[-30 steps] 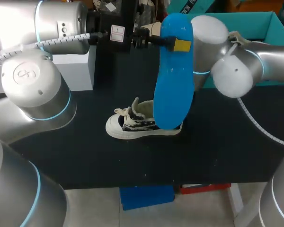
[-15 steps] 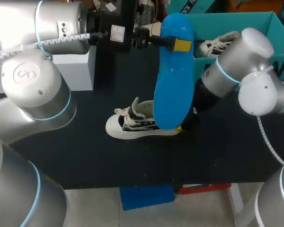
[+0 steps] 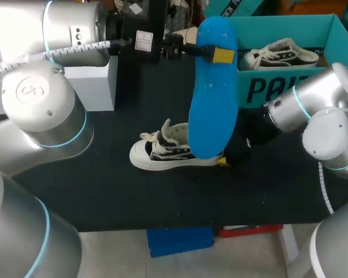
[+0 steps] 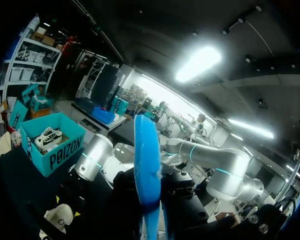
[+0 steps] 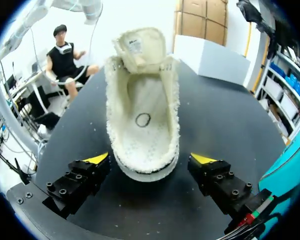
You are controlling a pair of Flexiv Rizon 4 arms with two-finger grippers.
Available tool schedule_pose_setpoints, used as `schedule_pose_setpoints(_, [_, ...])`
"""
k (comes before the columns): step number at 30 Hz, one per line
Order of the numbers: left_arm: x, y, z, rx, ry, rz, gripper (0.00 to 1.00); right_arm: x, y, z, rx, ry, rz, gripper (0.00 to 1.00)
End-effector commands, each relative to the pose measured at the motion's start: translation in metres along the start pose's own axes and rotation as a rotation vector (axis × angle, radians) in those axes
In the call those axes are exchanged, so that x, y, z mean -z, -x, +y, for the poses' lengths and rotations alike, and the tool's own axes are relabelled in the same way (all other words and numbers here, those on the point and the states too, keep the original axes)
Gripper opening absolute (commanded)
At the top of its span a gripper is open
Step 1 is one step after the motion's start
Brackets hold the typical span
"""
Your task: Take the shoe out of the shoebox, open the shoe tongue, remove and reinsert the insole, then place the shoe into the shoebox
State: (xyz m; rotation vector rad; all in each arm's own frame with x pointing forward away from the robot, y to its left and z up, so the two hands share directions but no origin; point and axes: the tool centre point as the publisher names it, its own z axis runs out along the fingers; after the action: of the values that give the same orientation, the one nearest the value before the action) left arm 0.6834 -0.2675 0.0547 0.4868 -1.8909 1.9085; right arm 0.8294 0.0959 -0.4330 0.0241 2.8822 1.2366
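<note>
Lately the biggest shift on the black table [image 3: 104,197] is the right arm [image 3: 313,110]. A second ago it bulked in front of the teal shoebox [image 3: 278,90]; it has since swung down and forward, leaving the box wall and the second shoe [image 3: 281,53] inside it exposed. The left arm [image 3: 46,69] has not moved in that time. It holds the blue insole [image 3: 211,98] high above the table, and the left gripper [image 3: 214,55] is clamped on the insole's upper end so that it hangs down in front of the shoe. The shoe [image 3: 162,152] lies where it was, upright on its sole near the middle of the table, toe toward the robot's left and tongue pulled up. The right gripper [image 5: 150,159] has arrived at the heel. In the right wrist view its fingers stand spread, one on each side of the heel, close but not touching. The shoe's inside shows bare lining.

Removal of the insole looks finished, then, and the right arm seems to be setting up to steady the heel. Reinsertion would follow, with the return to the shoebox after that.
</note>
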Motion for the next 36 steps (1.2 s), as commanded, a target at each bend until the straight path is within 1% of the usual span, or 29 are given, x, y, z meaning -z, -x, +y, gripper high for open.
schedule_pose_setpoints(1, [0.0, -0.001, 0.0, 0.001, 0.001, -0.005, 0.0, -0.002, 0.0, -0.004, 0.0, 0.081, 0.003, 1.0])
schedule_pose_setpoints(13, [0.0, -0.001, 0.0, 0.001, 0.001, -0.005, 0.0, -0.005, 0.001, -0.004, -0.008, 0.087, 0.013, 1.0])
schedule_pose_setpoints(16, [0.0, -0.001, 0.0, 0.001, 0.001, -0.005, 0.0, -0.003, 0.002, -0.003, -0.006, 0.062, 0.009, 1.0])
schedule_pose_setpoints(17, [0.0, -0.001, 0.0, 0.001, 0.001, -0.005, 0.0, 0.0, 0.002, -0.002, -0.009, 0.039, 0.0, 1.0])
schedule_pose_setpoints(20, [0.0, -0.001, 0.0, 0.001, 0.001, -0.005, 0.0, 0.007, 0.002, 0.004, -0.004, -0.063, 0.002, 1.0])
schedule_pose_setpoints(23, [0.0, -0.001, 0.0, 0.001, 0.001, -0.005, 0.0, 0.015, 0.003, 0.012, 0.007, -0.136, -0.015, 1.0])
schedule_pose_setpoints(27, [0.0, -0.001, 0.0, 0.001, 0.001, -0.005, 0.0, 0.026, 0.006, 0.021, 0.019, -0.269, -0.024, 1.0])
schedule_pose_setpoints(28, [0.0, -0.001, 0.0, 0.001, 0.001, -0.005, 0.0, 0.028, 0.007, 0.023, 0.02, -0.304, -0.03, 1.0])
schedule_pose_setpoints(30, [0.0, -0.001, 0.0, 0.001, 0.001, -0.005, 0.0, 0.031, 0.009, 0.028, 0.028, -0.408, -0.026, 1.0])
schedule_pose_setpoints(34, [0.0, -0.001, 0.0, 0.001, 0.001, -0.005, 0.0, 0.034, 0.013, 0.04, 0.046, -0.551, -0.04, 1.0])
schedule_pose_setpoints(36, [0.0, -0.001, 0.0, 0.001, 0.001, -0.005, 0.0, 0.032, 0.013, 0.05, 0.056, -0.621, -0.044, 1.0])
